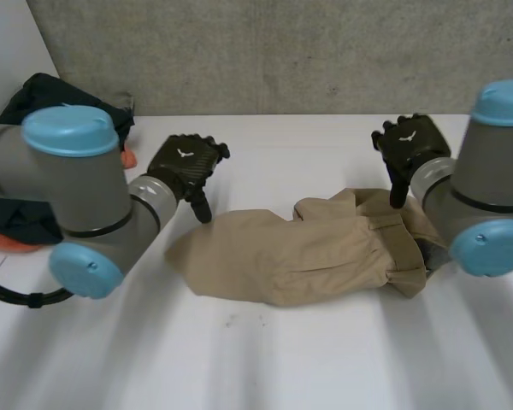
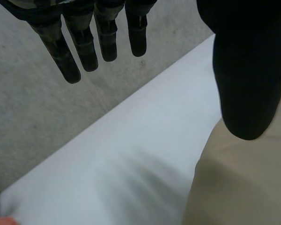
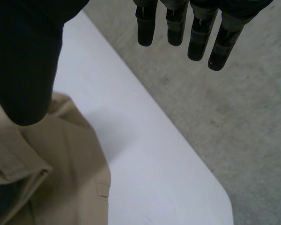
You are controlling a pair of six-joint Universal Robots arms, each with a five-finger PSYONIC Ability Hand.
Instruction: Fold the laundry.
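A tan pair of trousers (image 1: 299, 252) lies folded and bunched across the middle of the white table (image 1: 265, 359), its waistband toward my right arm. My left hand (image 1: 184, 166) hovers open above the cloth's left end, thumb pointing down near the edge, nothing held. In the left wrist view its straight fingers (image 2: 89, 42) stand apart from the thumb, with tan cloth (image 2: 243, 187) below the thumb. My right hand (image 1: 408, 145) is open above the waistband end, thumb down toward the cloth. Straight fingers (image 3: 178, 23) show in the right wrist view, and the tan cloth (image 3: 61, 154) lies under the thumb.
A pile of dark clothing (image 1: 51, 107) with something orange (image 1: 8, 239) beneath sits at the table's far left, behind my left arm. Beyond the table's back edge is grey floor (image 1: 282, 51). In the right wrist view the table's rounded corner (image 3: 220, 197) borders grey floor.
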